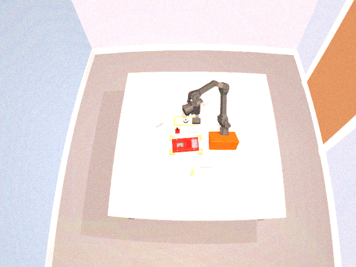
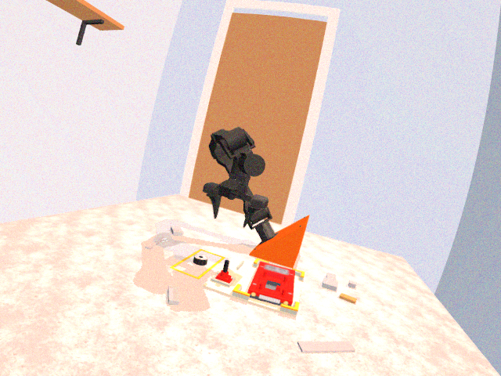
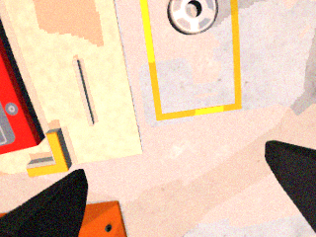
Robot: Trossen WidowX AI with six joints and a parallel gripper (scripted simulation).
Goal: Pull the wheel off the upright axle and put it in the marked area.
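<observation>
The wheel (image 1: 185,120) (image 2: 200,259) (image 3: 193,21), black with a pale hub, lies flat on the table inside the yellow-outlined marked area (image 1: 181,116) (image 2: 185,272) (image 3: 238,59). The upright black axle (image 1: 177,128) (image 2: 225,265) stands bare on its red base, outside the outline. My gripper (image 2: 230,222) (image 3: 176,164) is wide open with nothing between its fingers. It hangs well above the table, off to one side of the wheel and touching nothing. Its fingertips are hard to make out in the top view.
A red car body (image 1: 189,143) (image 2: 261,279) (image 3: 20,133) lies between yellow corner brackets beside the axle. An orange block (image 1: 221,141) (image 2: 282,247) (image 3: 99,212) is at the arm's base. Several small loose pieces lie around, including a pale one (image 1: 158,124) (image 2: 173,296).
</observation>
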